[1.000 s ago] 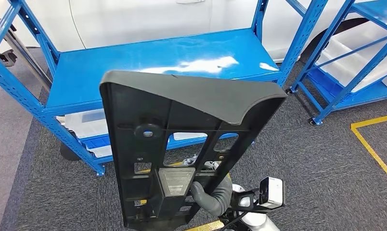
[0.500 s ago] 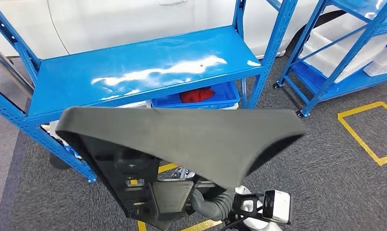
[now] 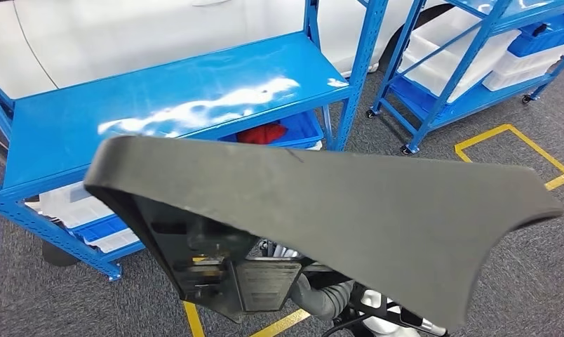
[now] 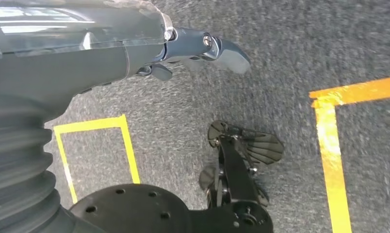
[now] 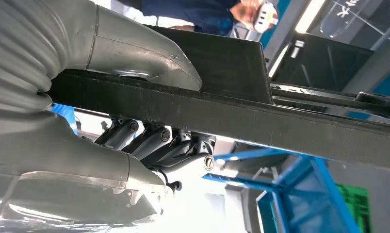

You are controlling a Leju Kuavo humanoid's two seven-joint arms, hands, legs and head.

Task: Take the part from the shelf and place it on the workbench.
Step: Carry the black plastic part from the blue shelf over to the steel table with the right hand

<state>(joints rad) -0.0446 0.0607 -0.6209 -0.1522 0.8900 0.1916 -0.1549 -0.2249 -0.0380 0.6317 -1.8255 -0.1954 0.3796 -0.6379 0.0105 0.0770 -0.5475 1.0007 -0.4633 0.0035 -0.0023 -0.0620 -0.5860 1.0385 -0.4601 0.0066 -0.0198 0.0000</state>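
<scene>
The part [image 3: 349, 210], a large dark panel, was already off the blue shelf [image 3: 160, 98] and carried tilted above the carpet, so the pick looked done and only the placing on the workbench remained. The right hand [image 5: 110, 97] clamped its edge between thumb and fingers, while the left hand [image 4: 193, 48] hung over the floor holding nothing, fingers loosely curled

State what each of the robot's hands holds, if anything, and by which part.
The right hand grips the black part by its lower edge, thumb on one face, fingers opposite. The left hand holds nothing.
</scene>
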